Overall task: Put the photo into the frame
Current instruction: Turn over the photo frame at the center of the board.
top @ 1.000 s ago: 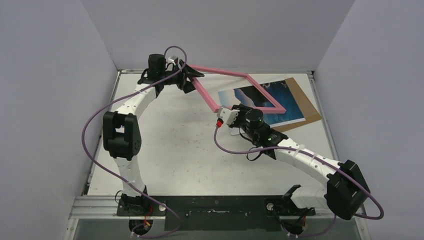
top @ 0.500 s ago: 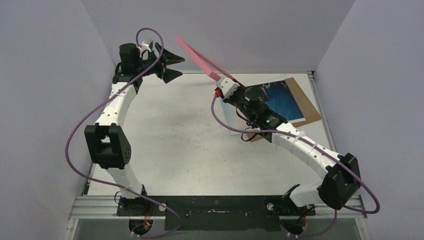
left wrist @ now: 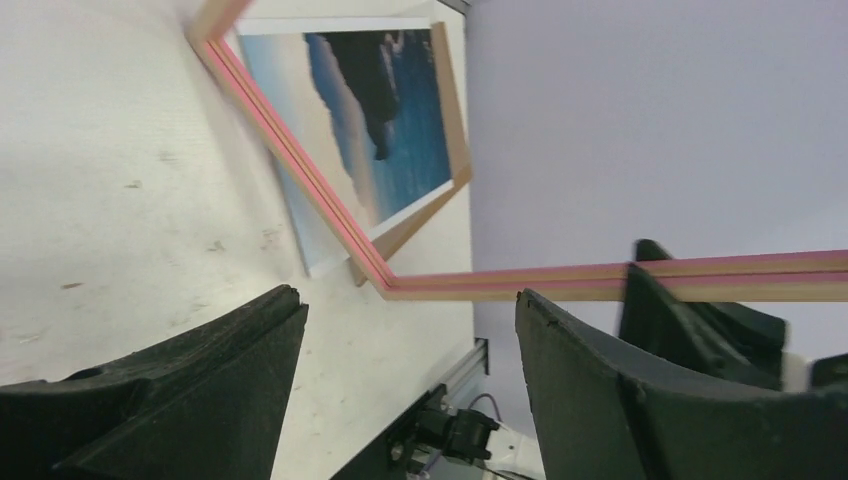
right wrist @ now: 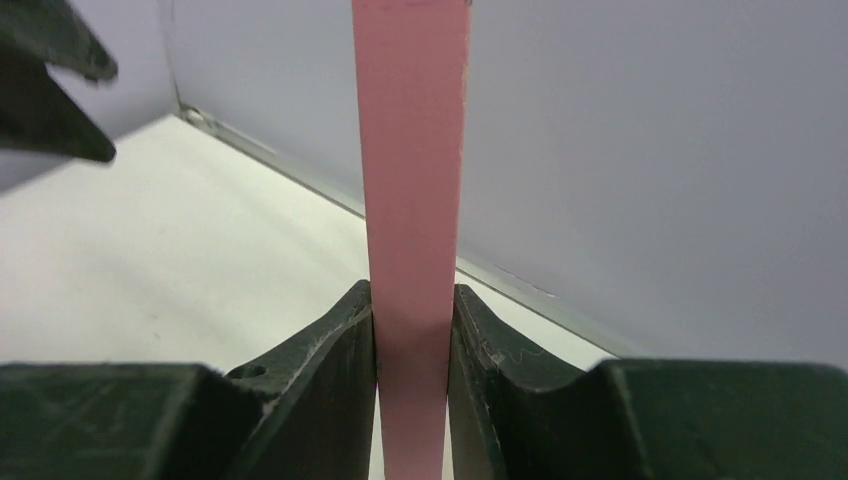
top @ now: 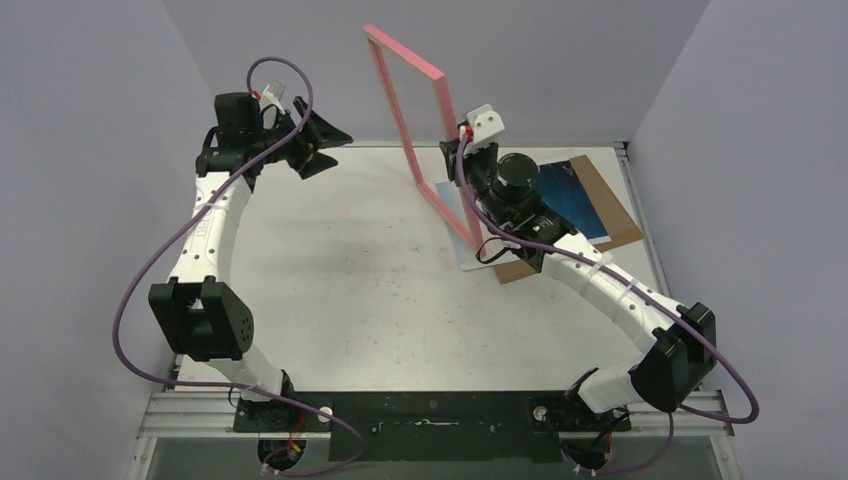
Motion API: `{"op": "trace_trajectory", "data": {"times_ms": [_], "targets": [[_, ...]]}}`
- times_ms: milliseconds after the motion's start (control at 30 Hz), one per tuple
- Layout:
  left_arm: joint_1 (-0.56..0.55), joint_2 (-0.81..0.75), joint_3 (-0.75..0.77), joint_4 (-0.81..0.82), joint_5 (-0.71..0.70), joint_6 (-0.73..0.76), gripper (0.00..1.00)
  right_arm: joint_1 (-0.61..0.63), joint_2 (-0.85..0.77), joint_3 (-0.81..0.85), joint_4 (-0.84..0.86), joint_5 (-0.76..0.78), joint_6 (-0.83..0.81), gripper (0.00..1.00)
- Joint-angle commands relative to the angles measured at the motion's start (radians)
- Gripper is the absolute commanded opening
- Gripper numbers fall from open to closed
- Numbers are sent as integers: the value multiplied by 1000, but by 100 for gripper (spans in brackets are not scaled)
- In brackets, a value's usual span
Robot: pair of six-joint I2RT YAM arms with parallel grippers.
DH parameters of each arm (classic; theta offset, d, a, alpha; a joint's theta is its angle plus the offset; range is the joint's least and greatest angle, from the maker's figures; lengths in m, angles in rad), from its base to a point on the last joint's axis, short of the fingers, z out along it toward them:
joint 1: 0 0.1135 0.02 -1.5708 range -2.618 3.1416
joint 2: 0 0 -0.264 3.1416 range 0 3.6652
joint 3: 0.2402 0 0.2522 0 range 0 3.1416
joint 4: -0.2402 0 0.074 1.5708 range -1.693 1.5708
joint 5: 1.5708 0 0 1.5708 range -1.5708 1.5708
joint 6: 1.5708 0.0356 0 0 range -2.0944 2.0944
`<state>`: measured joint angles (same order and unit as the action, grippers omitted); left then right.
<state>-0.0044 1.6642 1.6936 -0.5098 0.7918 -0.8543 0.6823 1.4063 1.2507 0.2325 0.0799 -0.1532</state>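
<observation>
From above, the frame (top: 404,51) stands on edge, its pink rails rising well over the table (top: 340,270). The right gripper (top: 455,150) is clamped on the frame's right-hand rail, partway up. The frame's lowest corner comes down by the near white edge of the photo (top: 572,192), which lies face up on the brown backing board (top: 612,203) at the far right of the table (whether that corner touches anything I cannot tell). The left gripper (top: 336,150) hangs near the far left corner, jaws spread wide and holding nothing, well apart from the frame.

In the left wrist view, the left gripper (left wrist: 410,345) gapes with the table (left wrist: 120,200), its edge and the right arm's base showing between its fingers (left wrist: 190,390). Beyond them the frame (left wrist: 300,175) crosses in front of the photo (left wrist: 375,110) and backing board (left wrist: 457,135).

In the right wrist view, the right gripper (right wrist: 412,330) pinches the frame (right wrist: 412,180) squarely, and both fingers (right wrist: 335,345) press flat against the rail's sides. The rail runs straight up out of view.
</observation>
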Motion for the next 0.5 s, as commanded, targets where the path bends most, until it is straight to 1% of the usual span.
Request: {"op": "trace_trajectory", "data": {"times_ms": [0, 67, 133, 200, 300, 367, 467], "targets": [[57, -74, 50, -186, -128, 189, 75, 11, -18, 145, 30, 14, 293, 0], [67, -84, 56, -220, -165, 222, 75, 12, -14, 190, -59, 18, 386, 0], [75, -91, 62, -246, -192, 249, 75, 11, -12, 219, -110, 16, 496, 0], [80, -91, 67, -269, -213, 272, 75, 11, -13, 227, -135, -2, 583, 0], [83, -89, 56, -291, -259, 298, 75, 9, -7, 230, -220, 27, 715, 0], [83, -98, 21, -247, -287, 286, 75, 7, 0, 212, -265, 30, 767, 0], [84, -116, -59, -200, -342, 263, 75, -3, 19, 172, -285, 12, 874, 0]]}}
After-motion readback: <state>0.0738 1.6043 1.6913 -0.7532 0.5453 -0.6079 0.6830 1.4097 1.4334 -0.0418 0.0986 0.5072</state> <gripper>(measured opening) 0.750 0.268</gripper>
